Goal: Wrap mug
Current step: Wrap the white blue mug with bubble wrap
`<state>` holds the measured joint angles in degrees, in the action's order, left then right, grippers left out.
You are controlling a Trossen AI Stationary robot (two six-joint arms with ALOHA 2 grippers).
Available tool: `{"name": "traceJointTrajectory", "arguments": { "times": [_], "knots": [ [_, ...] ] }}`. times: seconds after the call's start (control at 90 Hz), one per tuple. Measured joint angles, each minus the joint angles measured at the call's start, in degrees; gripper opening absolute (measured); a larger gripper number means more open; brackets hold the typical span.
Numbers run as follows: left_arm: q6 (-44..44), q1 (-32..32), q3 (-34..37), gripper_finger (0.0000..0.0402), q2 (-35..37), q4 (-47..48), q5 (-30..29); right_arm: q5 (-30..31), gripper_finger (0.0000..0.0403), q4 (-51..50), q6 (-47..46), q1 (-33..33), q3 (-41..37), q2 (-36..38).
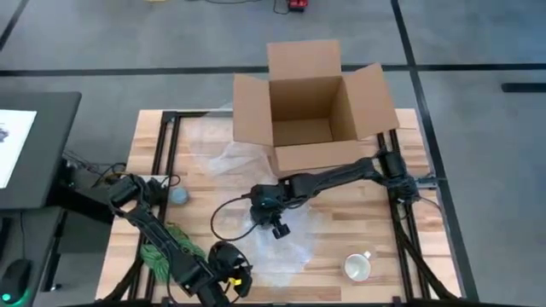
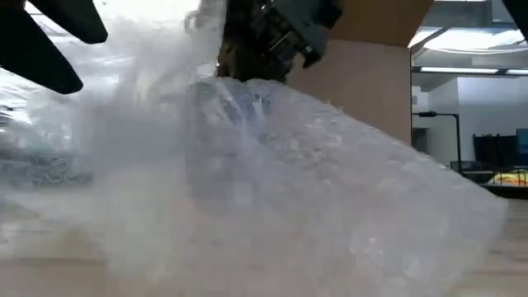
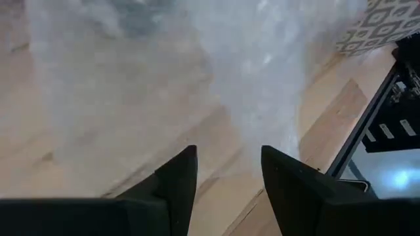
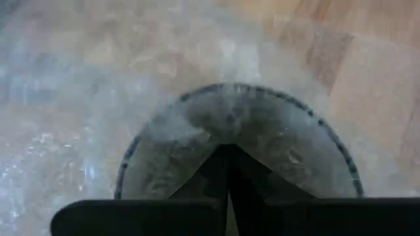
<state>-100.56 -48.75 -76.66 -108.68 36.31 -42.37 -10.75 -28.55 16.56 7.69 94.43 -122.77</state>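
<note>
Mostly veiled, bubble wrap (image 2: pixel 272 190), right gripper (image 1: pixel 278 228) pinching it

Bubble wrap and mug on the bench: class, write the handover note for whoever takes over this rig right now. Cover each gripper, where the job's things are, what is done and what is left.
Right gripper: shut on the bubble wrap, holding the sheet up off the table near its middle.
Left gripper: open, holding nothing, at the near edge by the green cable bundle, pointing towards the sheet.
Mug: under the sheet, below the right gripper.
Cardboard box: open at the back.
Done: the sheet is gripped.
Left: finish wrapping the mug in the sheet.
</note>
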Motion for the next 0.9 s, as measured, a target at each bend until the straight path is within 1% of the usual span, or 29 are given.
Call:
{"name": "traceJointTrajectory", "arguments": {
  "times": [0.122,0.256,0.556,0.722,0.811,0.9],
  "knots": [
    [0.9,0.0,-0.5,0.0148,0.0,0.1,0.0,0.0,0.0000,-0.1,0.0,-0.3,0.2,-2.2],
    [1.1,0.1,-0.5,0.0148,0.0,0.2,-0.1,-0.1,0.0000,-0.6,-0.4,-0.4,0.2,-2.2],
    [1.8,0.2,-0.5,0.0148,0.0,0.3,-0.2,0.5,0.0000,-3.5,0.0,-0.2,-0.7,3.8],
    [3.0,0.3,-0.5,0.0148,0.0,0.5,-2.1,0.6,0.0000,-7.9,0.5,-0.4,-0.5,8.3],
    [4.2,0.5,-0.5,0.0148,0.0,0.7,-2.4,0.6,0.0000,-9.9,0.5,-0.4,-0.5,9.0],
    [6.0,0.8,-0.5,0.0148,0.0,0.7,-2.8,0.6,0.0000,-9.2,0.5,-0.1,-0.5,9.0]
  ]
}}
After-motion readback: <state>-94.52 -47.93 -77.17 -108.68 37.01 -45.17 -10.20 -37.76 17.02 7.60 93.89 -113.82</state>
